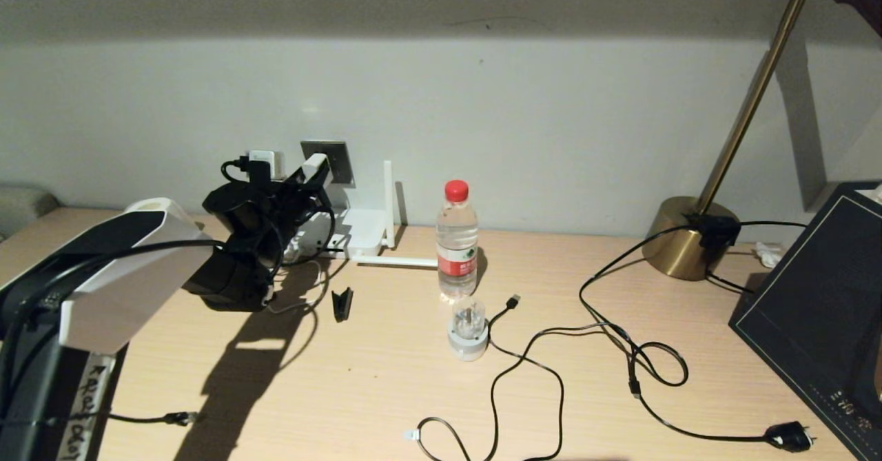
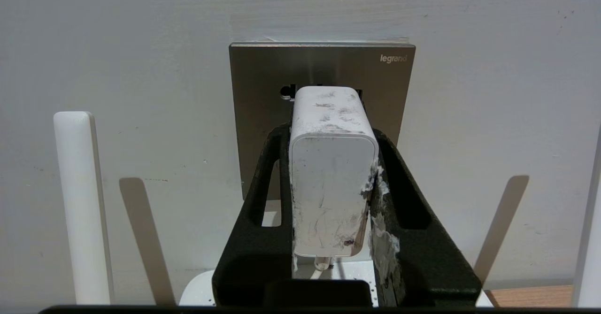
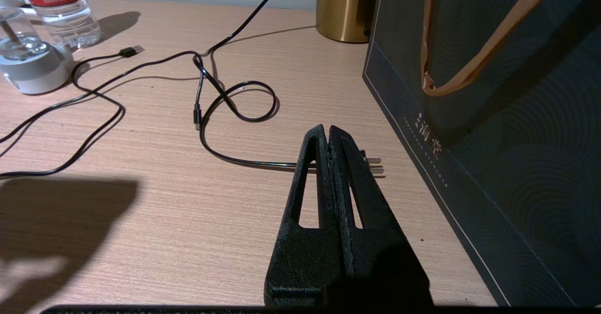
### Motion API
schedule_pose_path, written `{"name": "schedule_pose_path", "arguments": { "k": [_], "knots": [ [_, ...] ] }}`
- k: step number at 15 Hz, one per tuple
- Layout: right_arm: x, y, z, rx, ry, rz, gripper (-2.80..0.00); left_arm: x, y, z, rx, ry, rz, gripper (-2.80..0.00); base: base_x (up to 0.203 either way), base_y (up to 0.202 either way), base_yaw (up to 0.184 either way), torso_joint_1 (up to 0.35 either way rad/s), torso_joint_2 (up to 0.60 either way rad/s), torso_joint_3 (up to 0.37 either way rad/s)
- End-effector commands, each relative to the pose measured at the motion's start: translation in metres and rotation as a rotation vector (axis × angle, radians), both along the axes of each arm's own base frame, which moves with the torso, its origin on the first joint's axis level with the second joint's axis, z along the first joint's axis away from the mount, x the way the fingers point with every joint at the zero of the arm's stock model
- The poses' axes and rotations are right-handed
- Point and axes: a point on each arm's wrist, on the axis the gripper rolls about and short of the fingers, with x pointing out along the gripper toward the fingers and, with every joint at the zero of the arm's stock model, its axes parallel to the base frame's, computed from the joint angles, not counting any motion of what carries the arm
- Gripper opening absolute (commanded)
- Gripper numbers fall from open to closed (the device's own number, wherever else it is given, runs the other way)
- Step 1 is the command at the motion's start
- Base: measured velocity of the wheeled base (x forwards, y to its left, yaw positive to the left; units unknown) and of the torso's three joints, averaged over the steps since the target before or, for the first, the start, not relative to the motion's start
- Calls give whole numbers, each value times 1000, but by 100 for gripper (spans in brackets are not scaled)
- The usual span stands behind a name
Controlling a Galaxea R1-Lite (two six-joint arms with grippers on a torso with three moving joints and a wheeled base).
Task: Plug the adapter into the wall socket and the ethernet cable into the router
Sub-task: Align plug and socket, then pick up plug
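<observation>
Right now your left gripper (image 2: 331,182) is holding the adapter (image 2: 332,173) up against the wall socket (image 2: 263,93), at the back edge of the desk (image 1: 386,378) just above the router (image 1: 362,237). Its jaws are clamped on the adapter's two long sides. The plug face is hidden, so you cannot tell how far in it is sitting.

You are handling a small, hard, light block with a smooth shell that looks slippery, so keep gripping the flat sides low and square, and push straight to avoid bending the prongs. Its thin cord (image 1: 303,302) is trailing slack and should not be resisting.

The ethernet cable (image 1: 493,406) is lying loose near the desk's front edge; it looks limp, so you will probably be taking it just behind the clear plug (image 1: 411,435). Your right gripper (image 3: 329,138) is hanging near the desk's right side, jaws pressed together on nothing.
</observation>
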Motion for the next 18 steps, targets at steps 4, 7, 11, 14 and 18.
{"name": "schedule_pose_path", "arguments": {
  "k": [4, 7, 11, 14, 18],
  "knots": [
    [1, 0, -3, -1, 10, 1, -280, 6, 0, -3, -1, -8, 1, -280, 0, 0, 0, 0, 0, 0],
    [1, 0, -3, -1, 10, 1, -280, 5, 2, -2, -1, -11, 4, -280, 0, 0, 0, 0, 0, 0],
    [1, 0, -3, -1, 10, 1, -280, 4, 7, 0, -1, -16, 15, -280, 0, 0, 0, 0, 0, 0],
    [1, 0, -3, -1, 10, 1, -280, 0, 8, -3, 0, -7, 16, -280, 0, 0, 0, 0, 0, 0],
    [1, 0, -3, -1, 10, 1, -280, -1, 8, -4, 0, -6, 15, -280, 0, 0, 0, 0, 0, 0]
  ]
}}
